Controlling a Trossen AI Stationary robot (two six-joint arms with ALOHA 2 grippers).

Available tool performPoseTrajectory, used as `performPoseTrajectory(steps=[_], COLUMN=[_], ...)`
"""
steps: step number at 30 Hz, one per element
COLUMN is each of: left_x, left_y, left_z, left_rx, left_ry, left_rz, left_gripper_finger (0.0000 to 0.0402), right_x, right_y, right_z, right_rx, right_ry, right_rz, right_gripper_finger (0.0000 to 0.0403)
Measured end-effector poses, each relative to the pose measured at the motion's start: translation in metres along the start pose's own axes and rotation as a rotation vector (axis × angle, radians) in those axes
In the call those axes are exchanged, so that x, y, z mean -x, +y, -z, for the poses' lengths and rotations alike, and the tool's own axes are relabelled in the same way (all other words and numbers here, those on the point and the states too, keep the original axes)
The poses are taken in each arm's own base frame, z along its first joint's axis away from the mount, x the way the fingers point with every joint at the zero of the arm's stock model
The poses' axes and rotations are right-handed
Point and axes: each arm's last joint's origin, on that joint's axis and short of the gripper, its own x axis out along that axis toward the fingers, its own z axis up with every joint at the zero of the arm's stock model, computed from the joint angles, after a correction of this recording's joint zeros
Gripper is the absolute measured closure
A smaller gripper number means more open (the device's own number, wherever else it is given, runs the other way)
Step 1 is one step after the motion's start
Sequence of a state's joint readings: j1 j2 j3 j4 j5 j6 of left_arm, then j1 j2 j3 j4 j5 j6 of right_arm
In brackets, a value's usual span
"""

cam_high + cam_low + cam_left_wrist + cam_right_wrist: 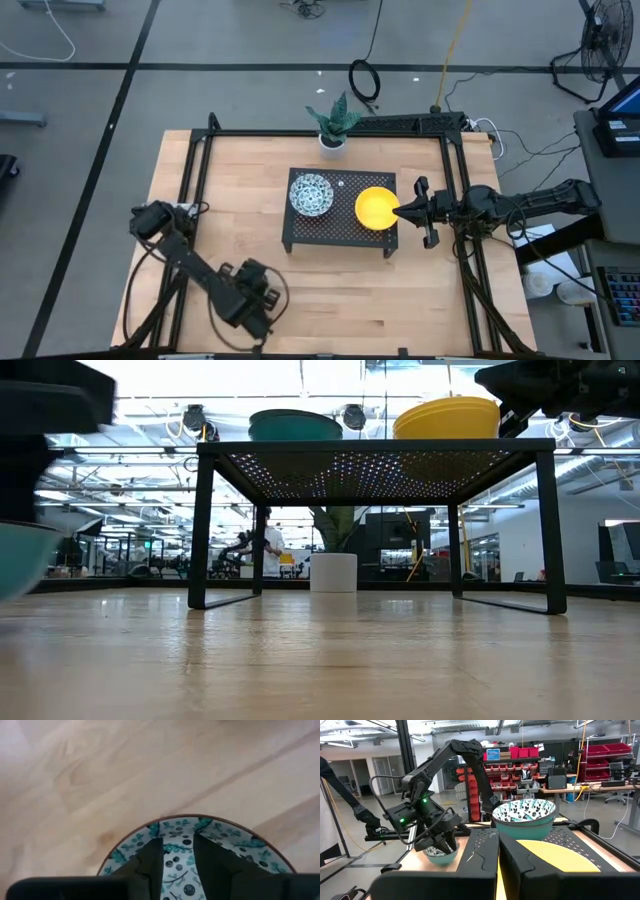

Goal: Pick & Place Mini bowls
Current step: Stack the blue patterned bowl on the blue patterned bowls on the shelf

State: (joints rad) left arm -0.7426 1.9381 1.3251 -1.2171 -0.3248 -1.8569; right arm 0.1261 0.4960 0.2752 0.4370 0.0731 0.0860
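— Two bowls sit on the black perforated rack [340,228] from above, don't they?
— Yes: a patterned bowl [311,194] on its left part and a yellow bowl [376,207] on its right. The right hand [408,211] touches the yellow bowl's rim, its fingers pressed together. The left hand [262,312] is low over the wooden table [340,290] near the front edge, well apart from the rack. A potted plant [333,125] stands behind the rack.
— And level with the table?
— Both bowls show on top of the rack, the right arm beside the yellow one; a white pot [333,572] stands beyond, and a person far back in the room.
— The left wrist camera?
— Its two dark fingers [150,862] reach into a third, blue-green patterned bowl [177,832]. They stand partly apart as they hold it.
— The right wrist camera?
— The yellow bowl lies just past its closed fingers, the patterned bowl behind it, and farther off the left hand holding its own bowl up off the table.
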Motion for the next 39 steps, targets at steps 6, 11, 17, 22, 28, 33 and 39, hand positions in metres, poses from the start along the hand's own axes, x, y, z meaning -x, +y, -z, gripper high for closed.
performPoseTrajectory(steps=[6, 11, 17, 22, 28, 33, 39], left_x=[0.012, 0.041, 0.069, 0.073, 0.054, 0.029, 0.011], left_y=[-0.005, 0.011, 0.044, 0.054, 0.05, 0.052, 0.058], left_z=[-0.039, -0.07, -0.088, -0.084, -0.074, -0.064, -0.058], left_rx=[-0.05, -0.045, 0.041, -0.033, -0.034, -0.043, -0.052], left_ry=[0.039, 0.046, 0.221, 0.244, 0.286, 0.319, 0.349], left_rz=[0.136, 0.27, 0.312, 0.282, 0.291, 0.262, 0.208], left_gripper_finger=[0.0288, 0.0253, 0.0179, 0.0157, 0.0174, 0.0198, 0.021], right_x=[0.0, 0.0, 0.0, 0.0, 0.0, 0.0, 0.0], right_y=[0.0, 0.0, 0.0, 0.0, 0.0, 0.0, 0.0], right_z=[0.0, 0.0, 0.001, 0.002, 0.002, 0.002, 0.002], right_rx=[0.0, -0.005, -0.006, -0.005, -0.014, -0.023, -0.021], right_ry=[0.0, 0.001, 0.012, 0.021, 0.023, 0.022, 0.015], right_rz=[0.0, 0.0, 0.001, 0.001, 0.002, 0.002, 0.001], right_gripper_finger=[0.0403, 0.0403, 0.0403, 0.0403, 0.0403, 0.0403, 0.0403])
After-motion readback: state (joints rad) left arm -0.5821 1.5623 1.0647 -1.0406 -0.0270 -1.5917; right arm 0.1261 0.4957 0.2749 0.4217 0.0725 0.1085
